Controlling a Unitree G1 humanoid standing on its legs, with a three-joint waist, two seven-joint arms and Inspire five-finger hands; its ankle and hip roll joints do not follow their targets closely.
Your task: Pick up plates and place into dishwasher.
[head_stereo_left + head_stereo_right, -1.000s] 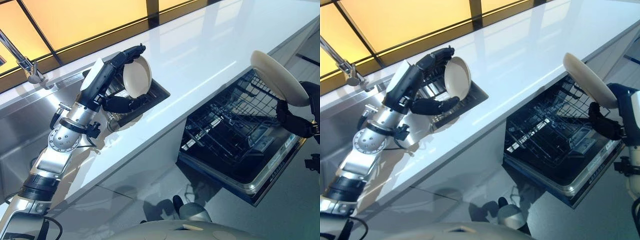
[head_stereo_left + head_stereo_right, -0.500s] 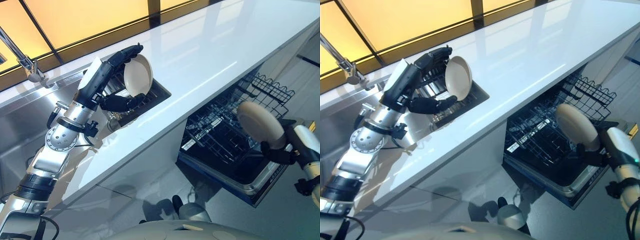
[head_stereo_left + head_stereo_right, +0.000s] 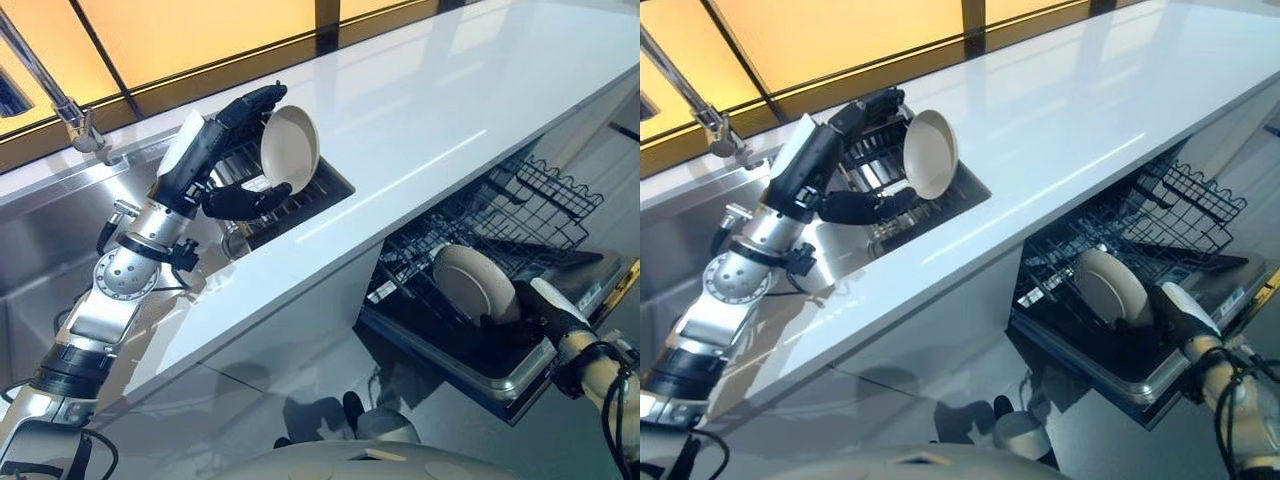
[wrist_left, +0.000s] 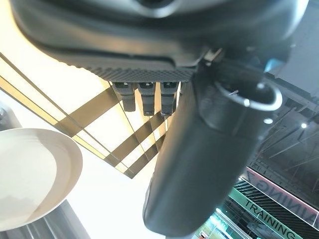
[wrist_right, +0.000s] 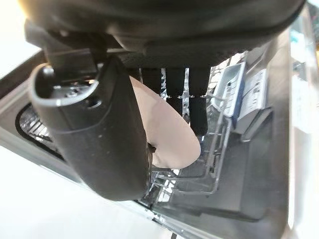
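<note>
My left hand (image 3: 222, 130) is open beside a cream plate (image 3: 291, 148) that stands upright in the dark drying rack (image 3: 318, 190) by the sink. Its wrist view has that plate (image 4: 31, 183) beside the thumb (image 4: 199, 149). My right hand (image 3: 541, 306) is low at the open dishwasher, shut on a second cream plate (image 3: 473, 282). That plate is held tilted above the wires of the pulled-out lower rack (image 3: 530, 205). In the right wrist view the plate (image 5: 167, 132) sits between the thumb (image 5: 99, 134) and the fingers (image 5: 175, 84).
A long white counter (image 3: 440, 110) runs above the dishwasher. A steel sink (image 3: 40, 250) with a faucet (image 3: 62, 105) lies at the left. The dishwasher door (image 3: 520, 375) hangs open below the rack, over a grey floor.
My right hand has brought its plate down from above the counter edge towards the dishwasher's lower rack. The left hand has stayed open beside the plate in the drying rack.
</note>
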